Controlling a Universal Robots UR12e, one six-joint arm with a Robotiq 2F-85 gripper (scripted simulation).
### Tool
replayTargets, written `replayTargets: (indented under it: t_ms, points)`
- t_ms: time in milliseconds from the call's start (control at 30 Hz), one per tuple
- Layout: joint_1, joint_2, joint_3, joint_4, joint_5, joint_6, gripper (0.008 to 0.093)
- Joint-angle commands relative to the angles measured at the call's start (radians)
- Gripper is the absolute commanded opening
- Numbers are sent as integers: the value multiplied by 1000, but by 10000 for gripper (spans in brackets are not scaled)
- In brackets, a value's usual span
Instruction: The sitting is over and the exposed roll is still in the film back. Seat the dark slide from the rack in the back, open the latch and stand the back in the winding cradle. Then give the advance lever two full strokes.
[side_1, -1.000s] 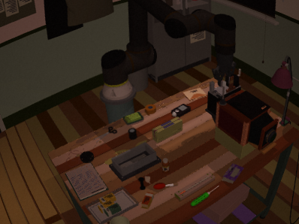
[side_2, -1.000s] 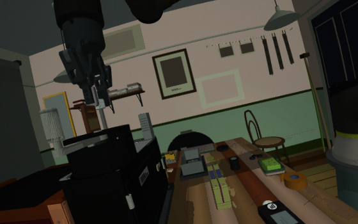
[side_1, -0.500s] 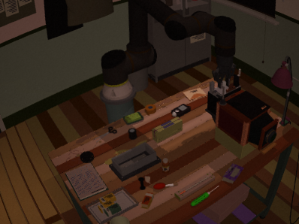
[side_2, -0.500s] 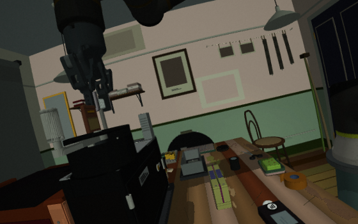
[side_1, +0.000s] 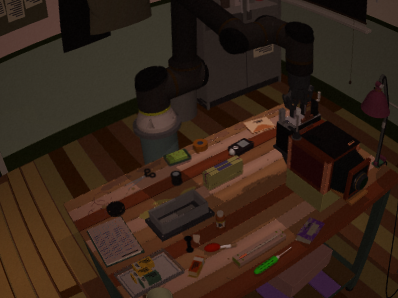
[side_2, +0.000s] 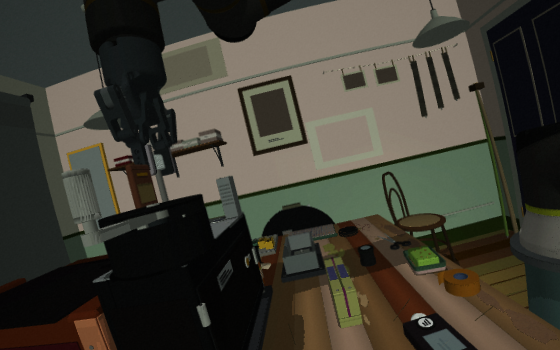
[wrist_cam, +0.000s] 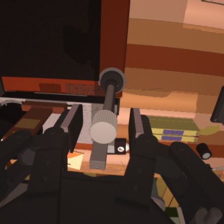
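The black film back (side_2: 180, 265) is mounted on the rear of the wooden camera (side_1: 327, 155) at the right end of the bench, and my arm hides part of its top. The advance lever (wrist_cam: 105, 119), a grey rod with a pale knurled knob, rises from the back between the fingers of my open gripper (wrist_cam: 104, 124), which hangs just above the back and holds nothing. The grey winding cradle (side_1: 178, 212) sits at the bench's middle front. The olive rack (side_1: 223, 171) lies behind it. I cannot make out the dark slide.
Behind the bench stand my arm's base (side_1: 157, 130) and a grey cabinet. A red lamp (side_1: 376, 102) rises at the right edge. A tape roll (side_1: 200, 145), black canister (side_1: 176, 177), green sponge (side_1: 178, 156), light meter (side_1: 240, 146), notepad (side_1: 114, 240) and screwdriver (side_1: 270, 261) are scattered about.
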Motion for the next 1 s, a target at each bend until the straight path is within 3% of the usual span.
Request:
replayTargets:
  t_ms: [0,233,900,967]
  points:
    - [0,-1,-1,0,0,0,480]
    - [0,0,-1,0,0,0,480]
    - [0,0,-1,0,0,0,80]
    - [0,0,-1,0,0,0,80]
